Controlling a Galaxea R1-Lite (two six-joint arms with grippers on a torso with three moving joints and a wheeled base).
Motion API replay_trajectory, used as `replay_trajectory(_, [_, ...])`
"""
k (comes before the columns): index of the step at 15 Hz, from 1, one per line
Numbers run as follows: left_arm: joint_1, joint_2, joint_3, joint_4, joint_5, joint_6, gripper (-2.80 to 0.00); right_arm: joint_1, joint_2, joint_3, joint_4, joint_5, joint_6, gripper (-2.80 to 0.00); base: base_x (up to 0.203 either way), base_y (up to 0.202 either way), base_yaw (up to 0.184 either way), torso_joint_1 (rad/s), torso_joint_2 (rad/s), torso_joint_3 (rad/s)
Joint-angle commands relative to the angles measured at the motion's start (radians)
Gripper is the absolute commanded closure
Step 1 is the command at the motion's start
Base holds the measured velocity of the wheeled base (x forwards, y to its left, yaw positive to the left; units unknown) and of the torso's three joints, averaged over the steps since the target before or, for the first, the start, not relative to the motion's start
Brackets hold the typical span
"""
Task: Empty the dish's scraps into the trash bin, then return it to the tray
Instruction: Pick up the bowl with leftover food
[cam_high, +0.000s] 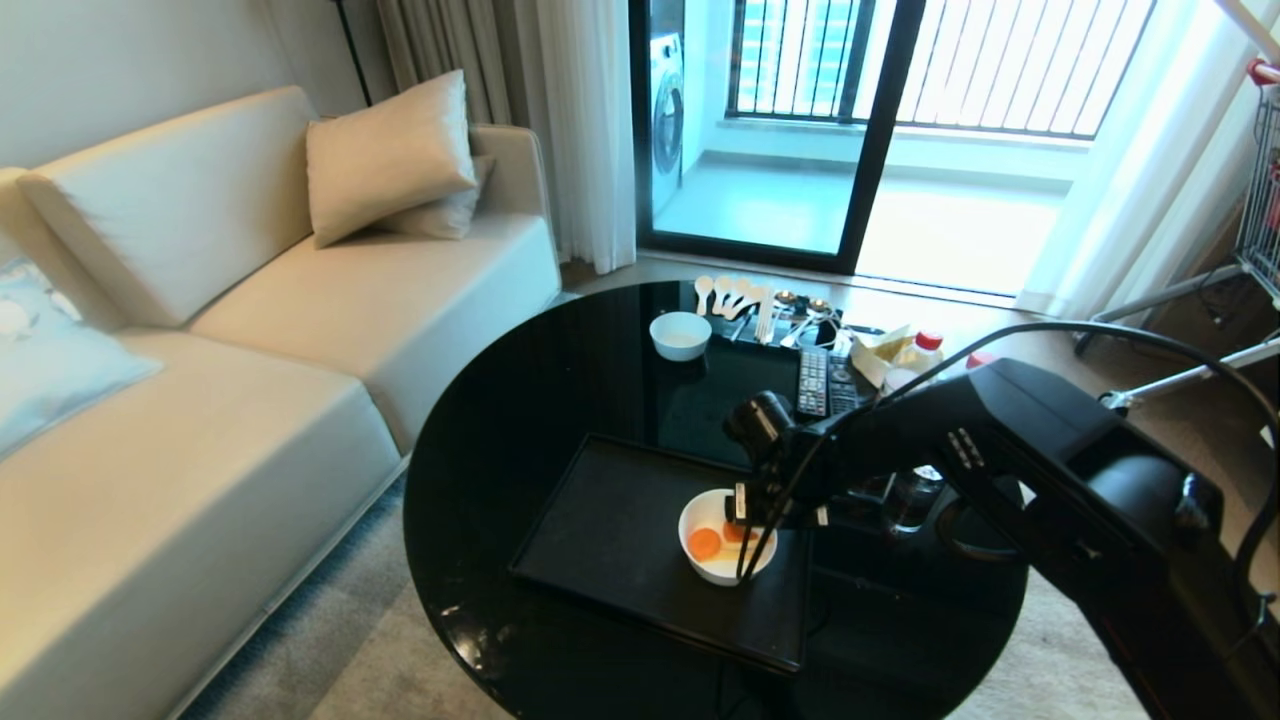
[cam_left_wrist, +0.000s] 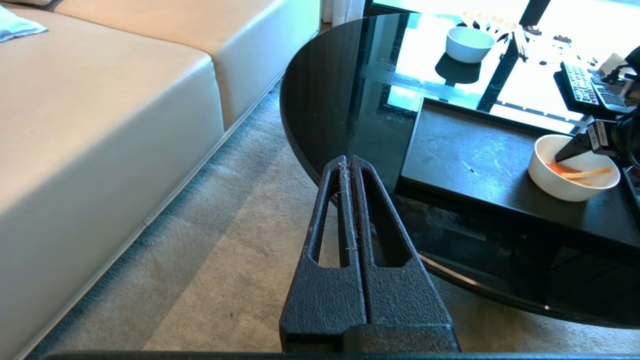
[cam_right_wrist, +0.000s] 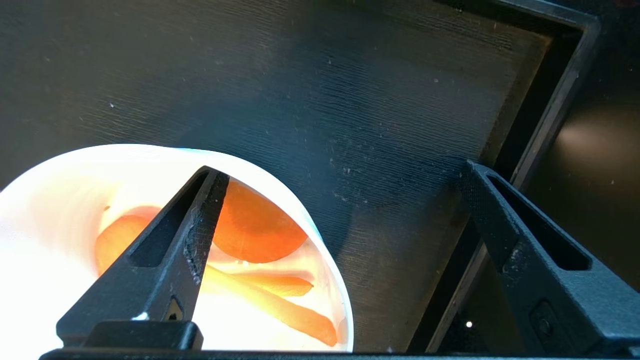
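- Dish (cam_high: 722, 560) sits on the tray (cam_high: 610, 530), near the tray's right edge, on a round black table (cam_high: 500, 440).
- Scraps (cam_right_wrist: 257, 230), orange carrot slices and pale yellow strips, lie inside the dish.
- Right gripper (cam_right_wrist: 340, 200) hangs over the dish with its jaws spread wide; one finger (cam_right_wrist: 200, 225) reaches down inside the rim, the other finger (cam_right_wrist: 500, 220) stands outside, above the tray's edge.
- Nothing is pinched between the right fingers.
- Left gripper (cam_left_wrist: 348, 162) is off the table's near-left side above the carpet, its jaws pressed together and empty.
- Smaller white bowl (cam_high: 680, 334), spoons (cam_high: 735, 296) and a remote (cam_high: 812, 382) lie at the table's far side, well apart from the tray.
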Motion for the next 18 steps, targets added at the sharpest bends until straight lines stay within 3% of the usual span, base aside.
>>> replay_trajectory(1, [0.0,0.0,0.0,-0.001,0.0,-0.001,0.0,0.001,0.004,-0.003,0.004,-0.001,0.002,0.0,0.0,0.0,0.0,0.0,0.0,0.0])
replay_trajectory(18, [0.0,0.0,0.0,-0.001,0.0,-0.001,0.0,0.0,-0.017,0.016,0.011,0.0,0.009,0.0,0.0,0.0,0.0,0.0,0.0,0.0])
